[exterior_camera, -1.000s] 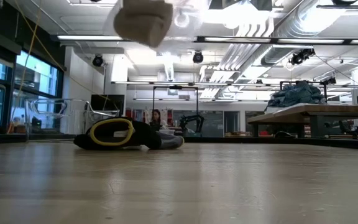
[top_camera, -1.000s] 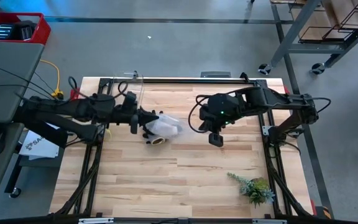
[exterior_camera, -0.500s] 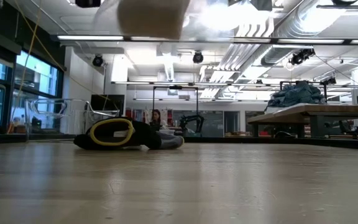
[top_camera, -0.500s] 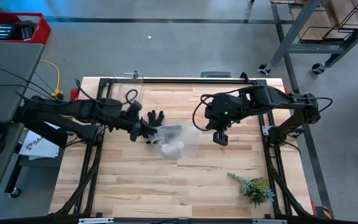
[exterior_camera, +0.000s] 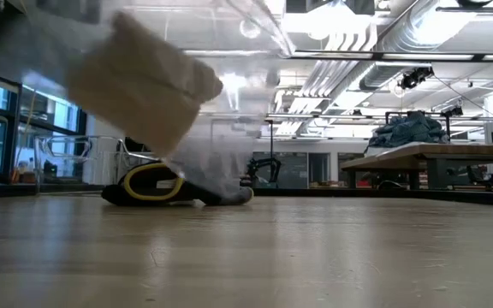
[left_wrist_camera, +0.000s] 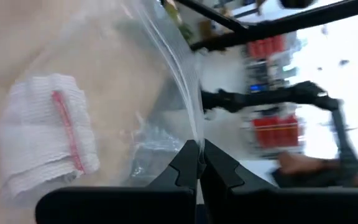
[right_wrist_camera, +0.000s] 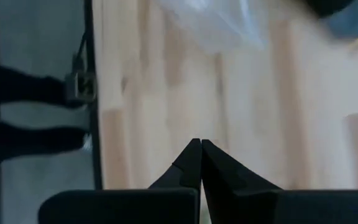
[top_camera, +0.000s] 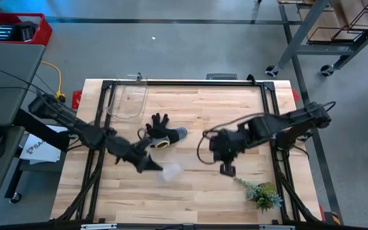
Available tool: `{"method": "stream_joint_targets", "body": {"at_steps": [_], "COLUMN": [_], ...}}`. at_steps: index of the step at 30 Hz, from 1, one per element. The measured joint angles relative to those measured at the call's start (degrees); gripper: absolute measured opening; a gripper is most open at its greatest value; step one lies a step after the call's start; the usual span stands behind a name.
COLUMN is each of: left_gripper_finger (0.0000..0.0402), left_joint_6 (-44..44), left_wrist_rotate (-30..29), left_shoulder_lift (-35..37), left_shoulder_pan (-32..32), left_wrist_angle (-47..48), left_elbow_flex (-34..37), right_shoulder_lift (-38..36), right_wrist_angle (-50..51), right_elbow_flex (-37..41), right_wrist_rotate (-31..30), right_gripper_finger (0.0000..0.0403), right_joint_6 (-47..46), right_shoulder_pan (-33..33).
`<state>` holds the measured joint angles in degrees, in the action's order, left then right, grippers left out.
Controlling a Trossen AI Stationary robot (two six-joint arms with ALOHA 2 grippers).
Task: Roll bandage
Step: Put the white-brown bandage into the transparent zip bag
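The bandage (left_wrist_camera: 45, 134) is a folded white gauze wad with a red stripe. It lies inside a clear plastic bag (left_wrist_camera: 135, 93), which shows as a pale blur in the high view (top_camera: 170, 171) and the low view (exterior_camera: 148, 85). My left gripper (top_camera: 151, 163), near the table's middle front, is shut on the bag. My right gripper (top_camera: 227, 168) hovers shut and empty to the right of the bag, pointing steeply down. A black-and-grey glove (top_camera: 162, 135) with a yellow cuff lies on the table beyond the bag. My left gripper pinches the bag's stiff straight edge (left_wrist_camera: 194, 135) between its two fingers. The fingers come from the table's left, slanting a little downward. The bag hangs from them above the table, with the bandage inside it.
A clear plastic tub (top_camera: 129, 100) stands at the far left of the table. A small green plant sprig (top_camera: 260, 192) lies near the front right corner, close to my right gripper. Black frame bars (top_camera: 101, 128) run along the table's left and right sides.
My left gripper has swung toward the table's near edge and down, rolling its wrist and carrying the bag off the glove, which now lies uncovered. My right gripper has moved toward the near edge and lower, staying shut.
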<state>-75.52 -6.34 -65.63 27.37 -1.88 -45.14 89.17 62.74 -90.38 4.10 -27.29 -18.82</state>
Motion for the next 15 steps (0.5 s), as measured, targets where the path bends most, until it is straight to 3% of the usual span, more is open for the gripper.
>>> {"method": "stream_joint_targets", "body": {"at_steps": [3, 6, 9, 12, 15], "left_gripper_finger": [0.0000, 0.0000, 0.0000, 0.0000, 0.0000], "left_joint_6": [-6.8, -8.9, -8.3, -3.7, 1.1], "left_wrist_rotate": [-1.5, -1.5, 1.2, 6.2, 7.4], "left_shoulder_lift": [-2.7, -4.1, -5.2, -7.0, -9.5], "left_shoulder_pan": [3.5, 3.4, 0.2, -4.3, -8.7], "left_wrist_angle": [-9.3, -11.0, -6.7, -0.5, 4.9], "left_elbow_flex": [2.2, 2.2, 2.2, 2.2, 2.2], "right_shoulder_lift": [-0.9, -3.9, -7.0, -9.6, -11.6], "right_wrist_angle": [-0.9, -2.7, -4.7, -5.6, -11.0], "right_elbow_flex": [3.9, 7.2, 11.6, 17.5, 23.9], "right_wrist_rotate": [2.2, 3.2, 3.1, 2.9, 2.9], "right_gripper_finger": [0.0000, 0.0000, 0.0000, 0.0000, 0.0000], "right_joint_6": [-3.1, -5.1, -6.4, -8.2, -10.2], "right_shoulder_pan": [-2.9, -4.1, -2.1, 0.6, 2.2]}}
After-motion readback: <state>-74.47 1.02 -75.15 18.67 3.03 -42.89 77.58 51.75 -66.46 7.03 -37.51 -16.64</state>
